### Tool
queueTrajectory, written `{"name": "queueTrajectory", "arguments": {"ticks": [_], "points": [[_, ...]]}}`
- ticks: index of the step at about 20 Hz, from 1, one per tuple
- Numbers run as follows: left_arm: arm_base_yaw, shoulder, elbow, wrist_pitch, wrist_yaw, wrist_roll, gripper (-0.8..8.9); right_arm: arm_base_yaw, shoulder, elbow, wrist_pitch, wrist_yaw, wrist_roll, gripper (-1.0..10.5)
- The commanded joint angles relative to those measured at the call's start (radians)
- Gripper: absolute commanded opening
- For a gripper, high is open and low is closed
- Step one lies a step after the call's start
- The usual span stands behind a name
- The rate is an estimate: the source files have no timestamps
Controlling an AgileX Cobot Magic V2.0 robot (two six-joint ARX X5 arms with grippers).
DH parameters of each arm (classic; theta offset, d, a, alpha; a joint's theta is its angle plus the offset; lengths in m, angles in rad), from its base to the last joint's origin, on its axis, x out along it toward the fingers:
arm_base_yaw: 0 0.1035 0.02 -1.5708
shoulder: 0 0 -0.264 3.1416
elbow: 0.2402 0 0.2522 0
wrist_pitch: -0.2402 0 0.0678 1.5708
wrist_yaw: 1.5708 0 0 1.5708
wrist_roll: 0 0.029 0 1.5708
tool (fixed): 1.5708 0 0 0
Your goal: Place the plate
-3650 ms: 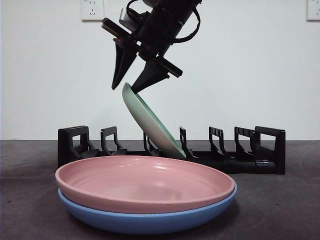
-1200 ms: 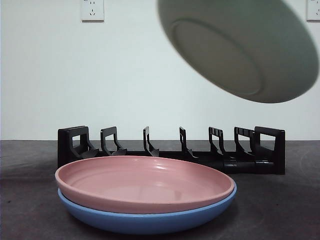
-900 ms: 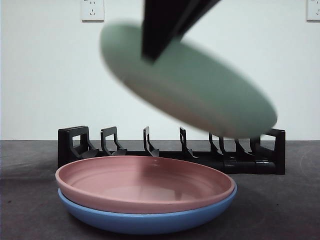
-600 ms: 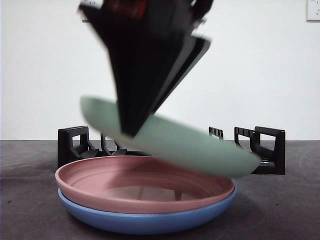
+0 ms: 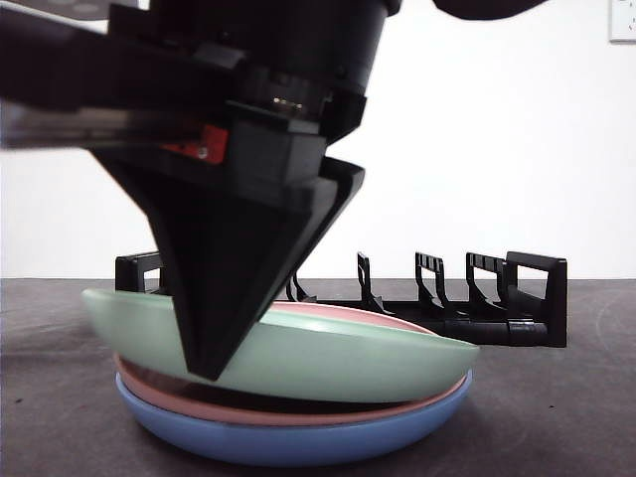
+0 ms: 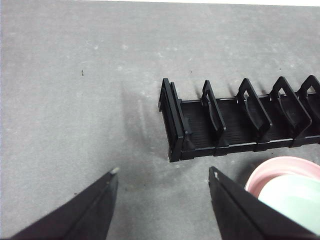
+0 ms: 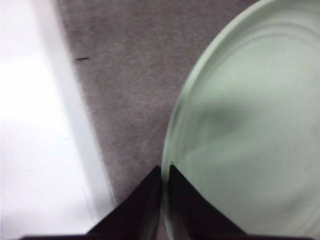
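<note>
Green plate [image 5: 328,356] now down on pink plate [image 5: 298,409], stacking. Your right gripper [image 7: 165,172] pinches its rim; left gripper [image 6: 162,172] waits open, empty.

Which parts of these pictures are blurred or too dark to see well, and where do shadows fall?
Front view: the right gripper is very near, a dark mass with soft edges, shading the pink plate beneath the green plate. Right wrist view: slightly soft, a dim shadow on the green plate. Left wrist view: sharp, the rack throws a faint shadow on the table.
</note>
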Motion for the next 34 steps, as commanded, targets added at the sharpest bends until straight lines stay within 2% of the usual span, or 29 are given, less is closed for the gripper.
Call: {"name": "queueTrajectory", "arguments": {"ticks": [1, 3, 6, 8, 12, 14, 16, 20, 21, 23, 24, 27, 32, 34], "points": [[0.000, 0.005, 0.015, 0.016, -0.003, -0.001, 2.86, 0.014, 0.024, 0.008, 0.005, -0.010, 0.001, 0.6], [0.000, 0.005, 0.015, 0.016, -0.003, -0.001, 2.86, 0.014, 0.024, 0.008, 0.005, -0.010, 0.004, 1.3], [0.000, 0.005, 0.015, 0.014, -0.003, -0.001, 2.86, 0.014, 0.024, 0.011, 0.005, -0.016, 0.005, 1.8], [0.000, 0.005, 0.015, 0.014, -0.003, -0.001, 2.86, 0.016, 0.023, 0.032, -0.002, -0.066, 0.013, 1.8], [0.000, 0.005, 0.015, 0.015, -0.003, -0.001, 2.86, 0.019, -0.021, 0.092, 0.001, -0.134, 0.039, 2.8], [0.000, 0.004, 0.015, 0.015, -0.003, -0.001, 2.86, 0.018, -0.064, 0.108, -0.001, -0.132, 0.038, 2.8], [0.000, 0.005, 0.015, 0.018, -0.003, -0.001, 2.86, 0.006, -0.115, 0.108, -0.002, -0.076, 0.021, 2.8], [0.000, 0.005, 0.015, 0.018, -0.003, -0.001, 2.86, -0.069, -0.215, 0.108, -0.029, -0.040, -0.018, 2.8], [0.000, 0.005, 0.015, 0.021, -0.003, -0.001, 2.86, -0.094, -0.242, 0.108, -0.043, 0.003, -0.024, 2.8], [0.000, 0.005, 0.015, 0.044, -0.003, -0.001, 2.86, -0.159, -0.298, 0.108, -0.071, 0.125, -0.053, 2.8], [0.000, 0.006, 0.015, 0.066, -0.003, -0.002, 2.86, -0.205, -0.327, 0.108, -0.074, 0.151, -0.061, 2.8], [-0.002, 0.032, 0.015, 0.117, 0.005, -0.002, 2.86, -0.389, -0.400, 0.106, -0.047, 0.118, -0.063, 2.8], [-0.003, 0.103, 0.015, 0.141, 0.013, -0.002, 2.86, -0.810, -0.455, 0.090, 0.102, -0.219, -0.106, 2.8], [-0.003, 0.112, 0.015, 0.161, 0.012, 0.001, 2.86, -0.944, -0.451, 0.090, 0.125, -0.318, -0.103, 2.8]]}}
